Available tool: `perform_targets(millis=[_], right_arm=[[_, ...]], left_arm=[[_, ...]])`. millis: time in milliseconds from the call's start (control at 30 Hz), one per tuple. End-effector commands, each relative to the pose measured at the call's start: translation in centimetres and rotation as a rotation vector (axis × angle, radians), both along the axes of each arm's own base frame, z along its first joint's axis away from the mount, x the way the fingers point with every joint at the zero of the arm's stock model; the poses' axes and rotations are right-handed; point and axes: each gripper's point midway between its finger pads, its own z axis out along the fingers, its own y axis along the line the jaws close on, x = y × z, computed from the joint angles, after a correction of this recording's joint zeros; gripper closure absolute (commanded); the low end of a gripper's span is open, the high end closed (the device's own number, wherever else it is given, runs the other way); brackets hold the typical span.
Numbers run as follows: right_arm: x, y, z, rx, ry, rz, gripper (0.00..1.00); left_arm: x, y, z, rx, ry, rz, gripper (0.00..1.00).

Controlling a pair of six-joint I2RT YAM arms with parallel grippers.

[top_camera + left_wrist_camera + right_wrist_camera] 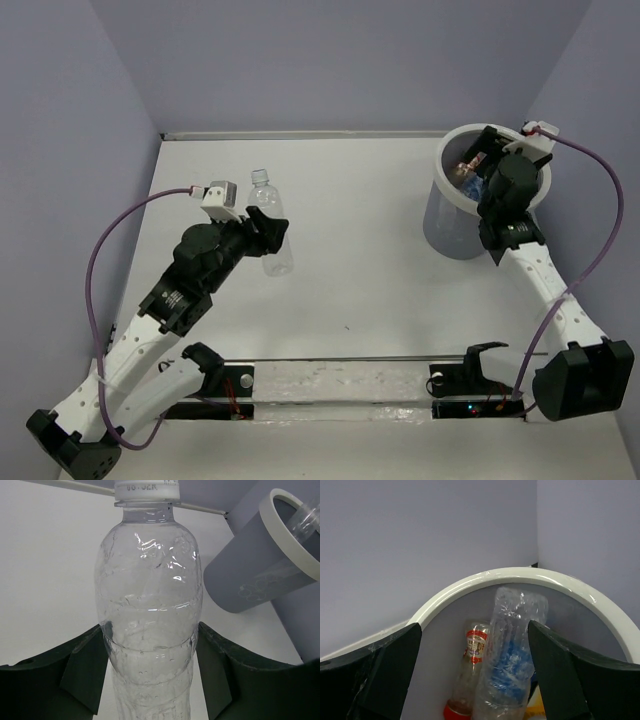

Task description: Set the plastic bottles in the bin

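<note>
Jaws-wise, left gripper (150, 647) grips a clear bottle (147, 580), right gripper (474, 630) gapes over the bin (485, 577), so carry-over's next imo.

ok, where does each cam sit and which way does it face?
Top external: above and behind, looking down on the table; left arm, right arm show.
Left wrist: looks along its fingers at the clear bottle they clamp.
Right wrist: looks down into the bin at bottles, between open fingers.
Shared: all three see the bin.

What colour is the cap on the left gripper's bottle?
White. The cap of the bottle shows best in the left wrist view.
</note>
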Motion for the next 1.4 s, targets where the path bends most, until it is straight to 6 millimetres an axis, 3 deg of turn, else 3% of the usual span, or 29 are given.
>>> perform_targets(millis=[0,167,300,433,500,567,667,733,833,933,1033,1233,1367], right_arm=[[-2.2,-0.3,2.9,0.08,-0.094,-0.004,0.08],[-3.7,1.4,4.0,0.106,-0.095,0.108,0.08],[-4.3,4.4,4.0,0.179,-0.089,0.279,0.08],[-5.3,9.4,3.1,0.255,-0.052,0.547,0.11],[-6.7,13.3,3.0,0.291,-0.029,0.766,0.13],[-8.6,17.1,2.5,0.352,-0.027,0.982,0.19],[-11.9,22.3,1.3,0.409,-0.009,1.243,0.2],[-14.3,25.8,0.5,0.393,0.023,1.386,0.17],[-17.1,29.2,-1.2,0.373,0.087,1.547,0.11],[-18.6,30.6,-3.1,0.353,0.124,1.628,0.05],[-18.5,30.6,-3.9,0.342,0.127,1.609,0.02],[-17.7,30.3,-2.9,0.32,0.075,1.571,0.0],[-16.9,29.7,-1.9,0.234,0.057,1.519,0.0]], left_arm=[[-0.4,-0.5,1.3,-0.008,-0.06,-0.046,0.27],[-0.1,-0.4,0.9,0.0,-0.055,-0.036,0.27],[0.3,-0.5,0.4,0.018,-0.041,-0.03,0.27],[0.6,-0.8,0.1,0.025,-0.042,-0.037,0.27],[0.3,-1.8,0.1,0.023,-0.05,-0.097,0.27],[0.0,-3.5,0.5,0.005,-0.072,-0.185,0.27],[-0.4,-5.8,0.5,-0.022,-0.061,-0.306,0.27],[-0.6,-7.2,0.9,-0.069,-0.051,-0.365,0.27],[-0.3,-8.2,1.6,-0.136,-0.041,-0.383,0.27],[-0.4,-9.4,2.5,-0.191,-0.06,-0.42,0.27],[-1.1,-11.1,3.0,-0.209,-0.091,-0.503,0.27],[-3.0,-13.9,2.2,-0.178,-0.072,-0.625,0.27],[-3.2,-14.2,1.4,-0.157,-0.037,-0.63,0.27]])
